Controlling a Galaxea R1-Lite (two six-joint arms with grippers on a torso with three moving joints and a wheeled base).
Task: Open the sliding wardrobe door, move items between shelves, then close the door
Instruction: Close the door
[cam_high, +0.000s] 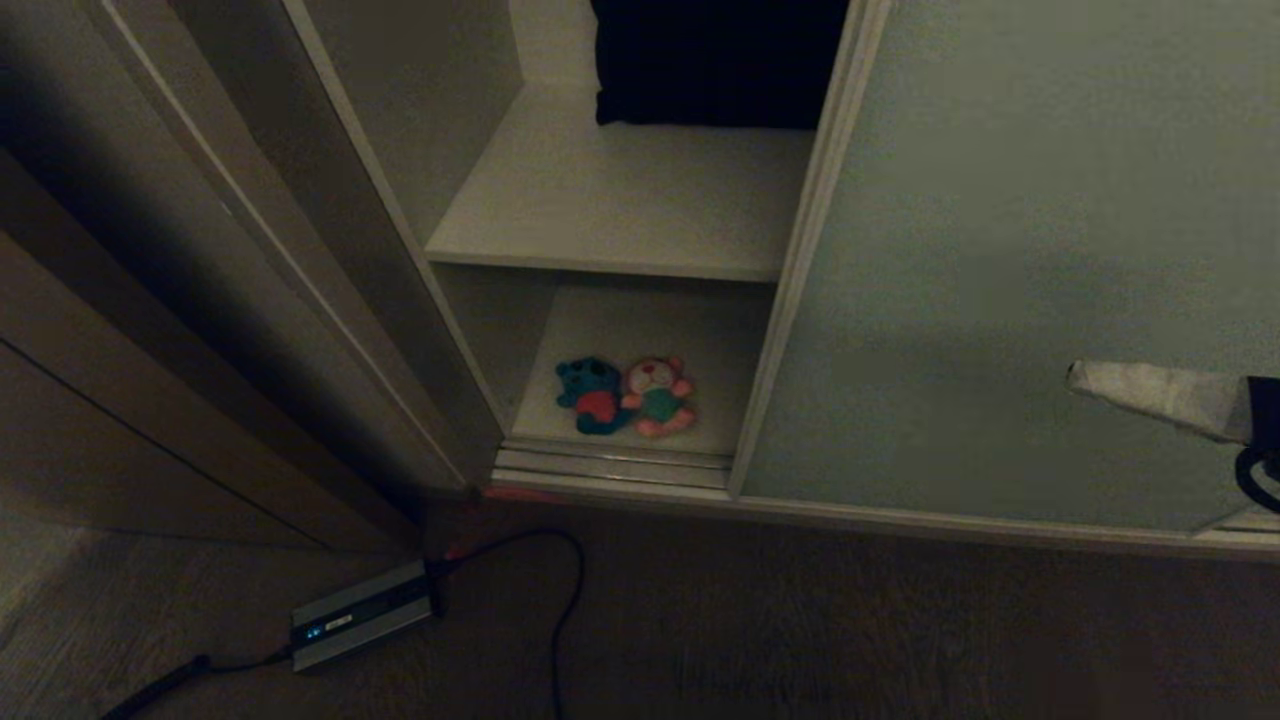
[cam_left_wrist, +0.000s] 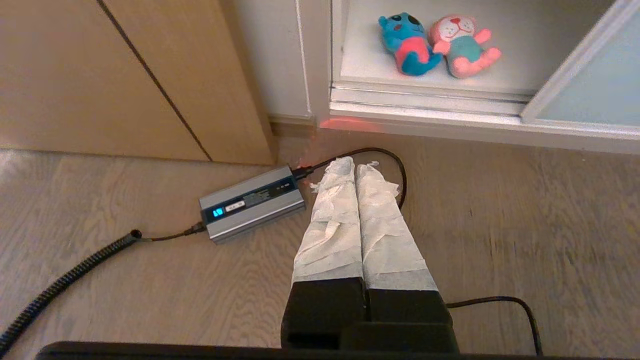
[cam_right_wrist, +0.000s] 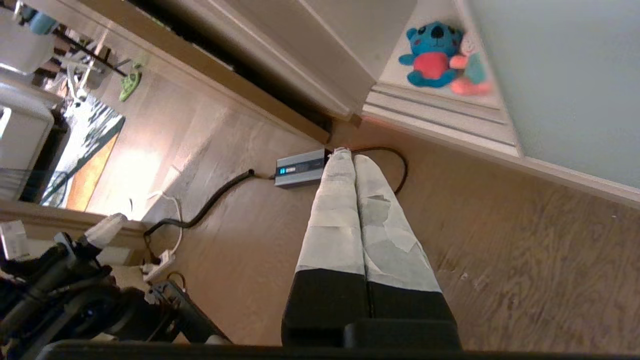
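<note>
The sliding wardrobe door (cam_high: 1000, 250), a pale grey-green panel, stands slid to the right, leaving the left bay of the wardrobe open. On the bottom shelf (cam_high: 640, 320) two plush toys lie side by side: a teal bear (cam_high: 592, 395) in a red shirt and a pink toy (cam_high: 658, 397) in a teal shirt. The upper shelf (cam_high: 620, 200) holds only a dark cloth at its back. My right gripper (cam_high: 1085, 380) hangs shut and empty in front of the door, well right of the toys. My left gripper (cam_left_wrist: 355, 165) is shut and empty, low over the floor in front of the wardrobe.
A dark folded cloth (cam_high: 720, 60) sits at the back of the upper shelf. A grey power adapter (cam_high: 360, 612) with its black cable (cam_high: 565, 590) lies on the wooden floor just before the door track (cam_high: 610, 465). A brown wooden panel (cam_high: 120, 400) stands at the left.
</note>
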